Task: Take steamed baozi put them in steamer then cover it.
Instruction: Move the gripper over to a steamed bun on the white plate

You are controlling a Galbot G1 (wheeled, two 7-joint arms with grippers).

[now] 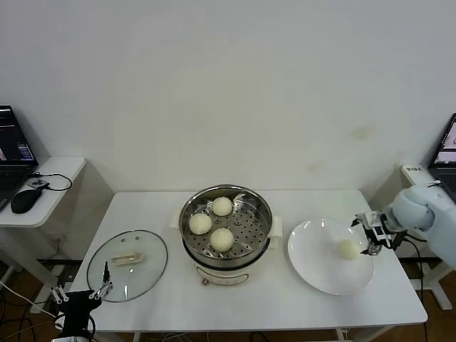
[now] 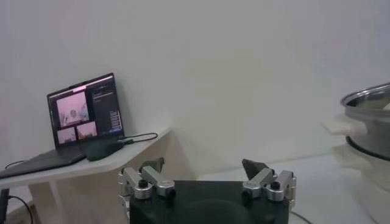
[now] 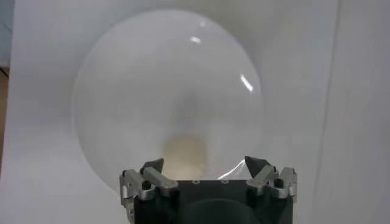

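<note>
the right gripper [image 1: 368,235], jaws spread and empty, is poised beside the last baozi [image 1: 348,249] on the plate [image 1: 313,267] near the counter's right edge. the bun should be straddled centrally and closed on gently. the left gripper [image 1: 80,292], also open, is parked at the front-left corner.

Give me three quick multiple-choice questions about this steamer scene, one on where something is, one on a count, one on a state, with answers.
1. Where does the cover lie?
A. on the steamer
B. on the table, on the robot's left of the steamer
C. on the plate

2. How many baozi sit in the steamer?
A. one
B. three
C. four

3. How is the right gripper?
A. open beside the last baozi on the plate
B. shut on the cover
C. inside the steamer

Answers: B, it rests flat by the left gripper; B, three buns on the tray; A, fingers spread at the bun.
</note>
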